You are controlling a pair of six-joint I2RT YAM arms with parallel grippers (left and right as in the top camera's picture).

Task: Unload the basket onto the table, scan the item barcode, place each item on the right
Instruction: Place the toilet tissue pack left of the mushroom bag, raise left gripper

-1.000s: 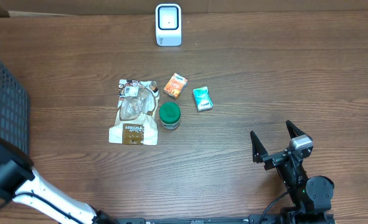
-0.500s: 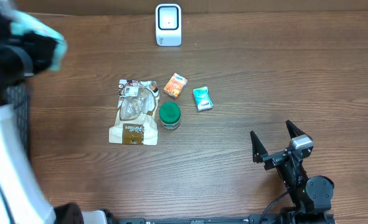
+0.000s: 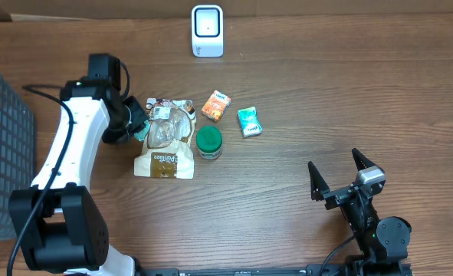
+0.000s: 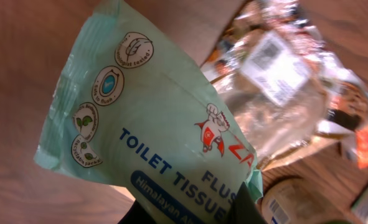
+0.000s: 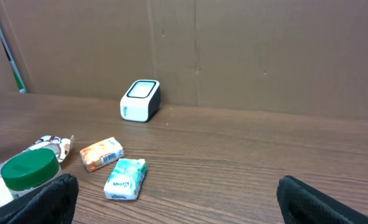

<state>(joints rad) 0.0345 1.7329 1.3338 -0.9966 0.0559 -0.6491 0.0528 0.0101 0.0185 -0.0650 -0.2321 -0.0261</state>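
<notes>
My left gripper is shut on a mint-green toilet tissue pack, the item, and holds it just left of a clear snack bag. Only a sliver of the pack shows overhead. In the left wrist view the pack's printed face takes up the left and middle of the frame, with dark fingers at its lower edge; I see no barcode on that face. The white scanner stands at the table's far edge, also seen as the scanner in the right wrist view. My right gripper is open and empty near the front right.
A green-lidded jar, an orange box and a teal tissue packet lie beside the snack bag. A grey mesh basket stands at the left edge. A cardboard wall backs the table.
The left arm swung up from the basket side with the pack and came down next to the snack bag. The right arm has not moved.
</notes>
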